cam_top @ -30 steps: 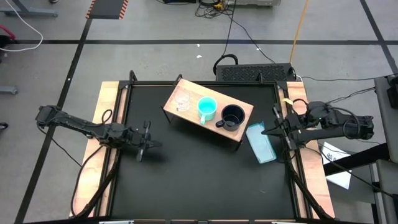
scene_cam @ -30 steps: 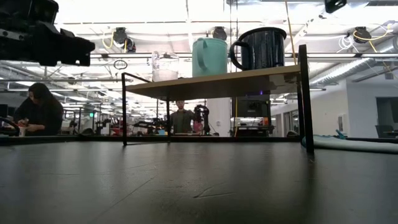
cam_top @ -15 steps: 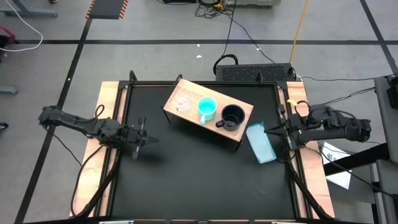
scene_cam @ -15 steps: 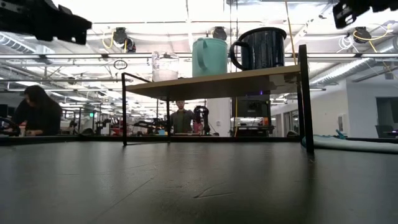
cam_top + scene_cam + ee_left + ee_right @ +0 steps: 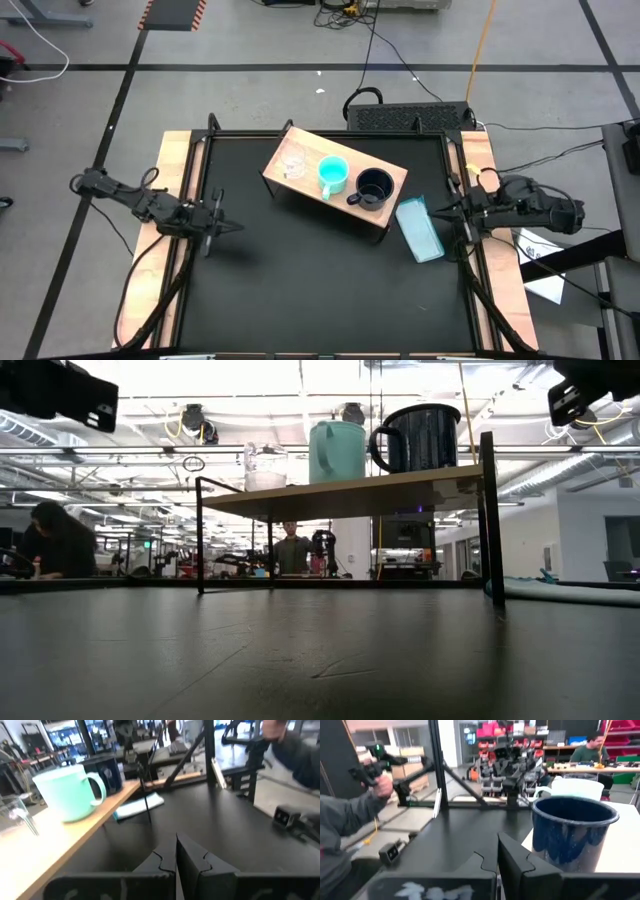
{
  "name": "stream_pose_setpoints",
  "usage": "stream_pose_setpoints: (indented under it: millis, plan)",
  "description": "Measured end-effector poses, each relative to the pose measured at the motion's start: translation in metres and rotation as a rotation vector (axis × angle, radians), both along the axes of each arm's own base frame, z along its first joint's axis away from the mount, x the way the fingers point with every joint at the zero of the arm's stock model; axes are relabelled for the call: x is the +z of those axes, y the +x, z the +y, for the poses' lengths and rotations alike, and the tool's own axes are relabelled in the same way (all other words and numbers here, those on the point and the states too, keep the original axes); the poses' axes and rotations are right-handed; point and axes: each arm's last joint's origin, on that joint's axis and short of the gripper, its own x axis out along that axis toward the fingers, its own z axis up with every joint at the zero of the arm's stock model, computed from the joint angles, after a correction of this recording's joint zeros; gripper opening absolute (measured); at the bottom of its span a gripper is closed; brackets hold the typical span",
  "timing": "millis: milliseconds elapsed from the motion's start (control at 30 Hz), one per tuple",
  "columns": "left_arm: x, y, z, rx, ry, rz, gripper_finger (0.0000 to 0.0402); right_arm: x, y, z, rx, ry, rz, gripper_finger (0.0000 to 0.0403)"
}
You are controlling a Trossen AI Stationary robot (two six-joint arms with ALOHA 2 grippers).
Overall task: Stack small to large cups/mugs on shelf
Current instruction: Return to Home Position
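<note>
You're in a large open robotics lab: beyond your tabletop (image 5: pixel 320 660), exposed ceiling ducts (image 5: pixel 600 460) and strip lights (image 5: pixel 300 400) run over long benches where a person (image 5: pixel 55 540) sits working. Red parts bins (image 5: pixel 490 729) fill the far shelving, while black tape lines (image 5: pixel 300 67) and loose cables (image 5: pixel 345 12) cross the grey floor.

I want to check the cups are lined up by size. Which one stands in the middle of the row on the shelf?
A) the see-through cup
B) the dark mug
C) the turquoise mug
C: seen from above, the turquoise mug stands on the shelf between the clear cup and the dark mug.
</note>
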Motion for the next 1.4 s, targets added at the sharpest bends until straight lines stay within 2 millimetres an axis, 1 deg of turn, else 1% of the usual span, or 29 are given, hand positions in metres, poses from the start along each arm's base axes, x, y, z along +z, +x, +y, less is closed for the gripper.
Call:
stream_pose_setpoints:
  millis: [67,233,333,433,567,700,1067,1267,1400]
  plan:
    - [0.002,-0.003,0.0,-0.004,-0.014,-0.019,0.0008,-0.001,0.001,-0.001,-0.021,0.012,-0.003,0.0]
    - [0.001,-0.004,-0.003,-0.031,-0.016,-0.041,0.0007,-0.014,0.012,0.0,-0.023,0.017,-0.012,0.0]
    - [-0.005,-0.003,-0.005,-0.055,0.003,-0.065,0.0008,-0.024,0.018,0.0,-0.021,0.017,-0.012,0.0]
    - [-0.013,-0.001,-0.008,-0.123,0.036,-0.125,0.0008,-0.032,0.023,0.0,-0.021,0.017,-0.018,0.0]
    - [-0.022,-0.001,-0.008,-0.114,0.025,-0.129,0.0007,-0.039,0.027,0.0,-0.016,0.009,-0.026,0.0]
    - [-0.027,-0.001,-0.008,-0.11,0.015,-0.121,0.0007,-0.04,0.027,0.0,-0.016,0.006,-0.026,0.0]
    - [-0.027,-0.001,-0.008,-0.11,-0.007,-0.114,0.0008,-0.039,0.027,0.0,-0.013,0.03,-0.027,0.0]
    - [-0.027,-0.001,-0.008,-0.109,-0.071,-0.099,0.0008,-0.038,0.027,0.0,-0.01,0.048,-0.043,0.0]
    - [-0.027,-0.001,-0.008,-0.107,-0.083,-0.096,0.0008,-0.035,0.027,0.001,0.002,0.06,-0.068,0.0]
